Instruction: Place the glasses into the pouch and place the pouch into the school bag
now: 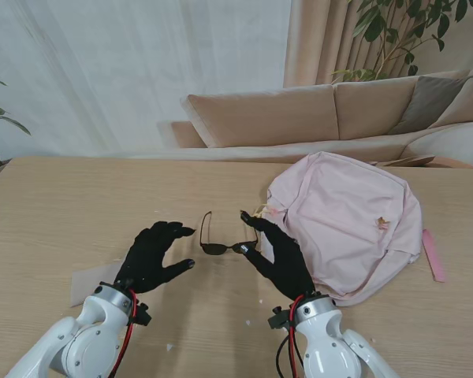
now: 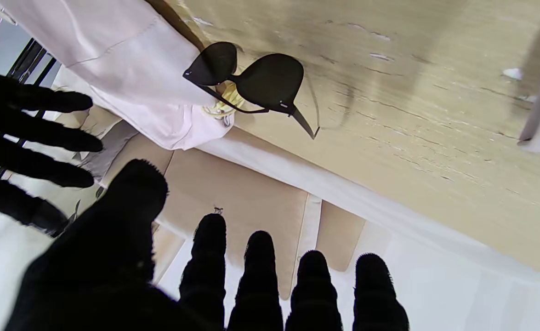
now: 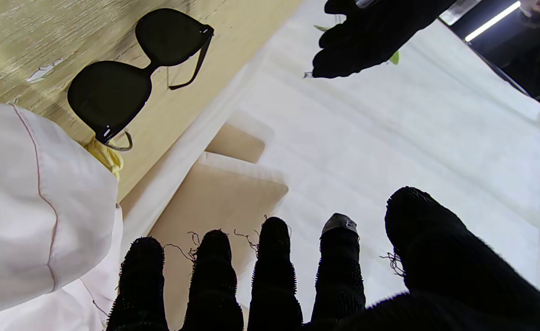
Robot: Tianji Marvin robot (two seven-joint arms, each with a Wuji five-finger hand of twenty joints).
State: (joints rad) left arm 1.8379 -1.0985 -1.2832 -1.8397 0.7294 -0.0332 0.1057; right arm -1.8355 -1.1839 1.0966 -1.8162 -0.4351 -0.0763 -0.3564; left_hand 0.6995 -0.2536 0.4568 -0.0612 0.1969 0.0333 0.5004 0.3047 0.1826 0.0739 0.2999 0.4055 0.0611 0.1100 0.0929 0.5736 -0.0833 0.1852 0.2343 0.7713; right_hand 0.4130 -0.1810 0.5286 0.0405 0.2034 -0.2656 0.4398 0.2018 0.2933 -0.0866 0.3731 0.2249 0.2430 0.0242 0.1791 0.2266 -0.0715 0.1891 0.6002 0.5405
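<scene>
The wooden table [image 1: 79, 197] carries everything, and the biggest thing on it is the pink school bag [image 1: 355, 220], lying flat to the robot's right with a pink strap trailing off its far right side. A pale flat piece [image 1: 85, 282], possibly the pouch, lies at the left arm's wrist, nearer to the robot than the glasses; the frames do not settle what it is.

The left hand [image 1: 152, 257] hovers left of the glasses with fingers spread and curled, holding nothing. The right hand [image 1: 276, 256] stands on the other side, against the bag's edge, also spread wide and empty; its fingertips look very close to the right end of the frame, but contact cannot be confirmed.

The glasses [image 1: 225, 236], dark-lensed, rest on the table between the two hands, temples unfolded and pointing away from the robot, just beside the bag's left edge where a small yellow tag [image 2: 224, 103] shows.

The step in hand appears to be the pickup of the glasses. Doing it well likely means pinching the frame at the bridge or a temple hinge rather than pressing on a lens, lifting straight up so the thin temples do not snag the bag's fabric, and keeping the other hand free to open the pouch
</scene>
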